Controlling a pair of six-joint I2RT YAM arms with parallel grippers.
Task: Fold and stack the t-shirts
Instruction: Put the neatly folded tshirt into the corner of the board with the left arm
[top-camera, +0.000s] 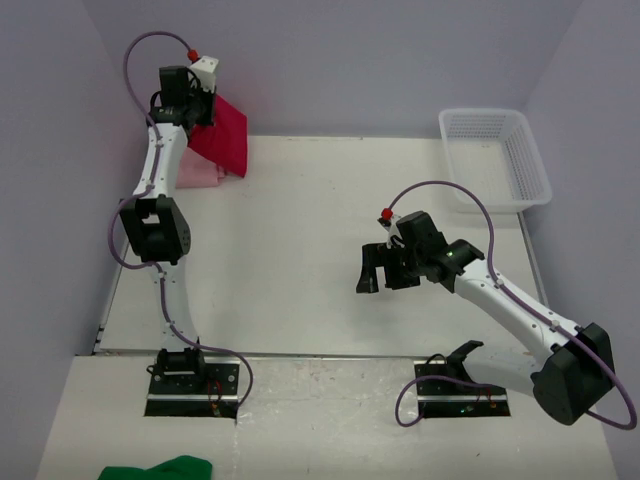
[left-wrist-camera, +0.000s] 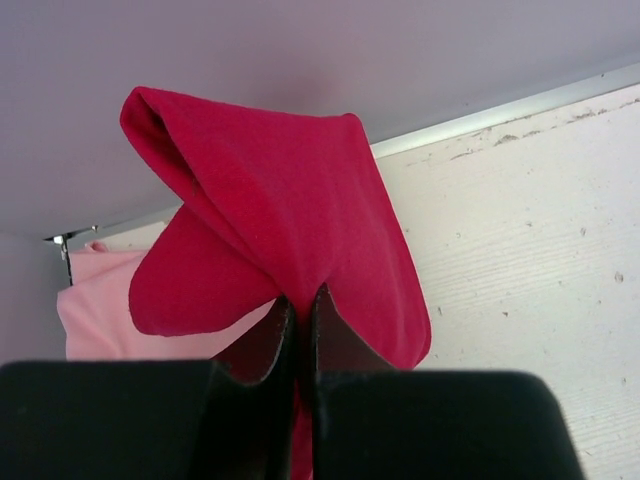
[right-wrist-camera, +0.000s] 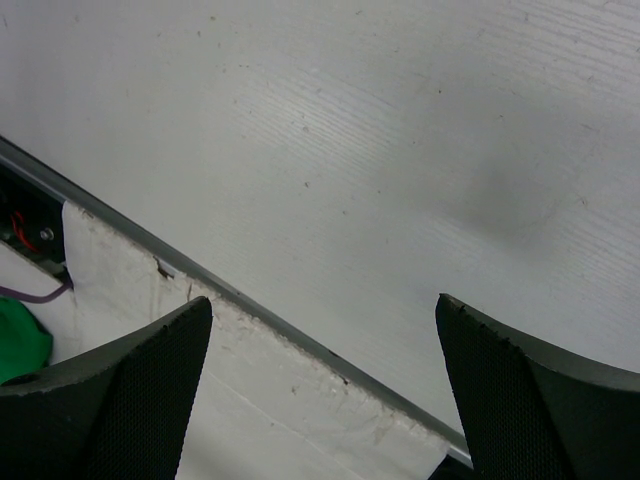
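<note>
Soft matt red tee (left-wrist-camera: 300, 220), pink cloth tee (left-wrist-camera: 95, 320), scuffed white tabletop (left-wrist-camera: 530, 250), mesh-plastic basket (top-camera: 528, 160)

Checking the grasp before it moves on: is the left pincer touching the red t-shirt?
Touching. The left wrist view shows the left pincer shut on a fold of the red t-shirt, which spreads out from its tips.

Your top camera looks down from behind the arm bases (top-camera: 190, 368) over the whole white tabletop (top-camera: 320, 250). Your left wrist camera sits close on the crimson red cloth t-shirt (left-wrist-camera: 300, 210) (far-left corner overhead); the right one faces the table's near edge closely.
</note>
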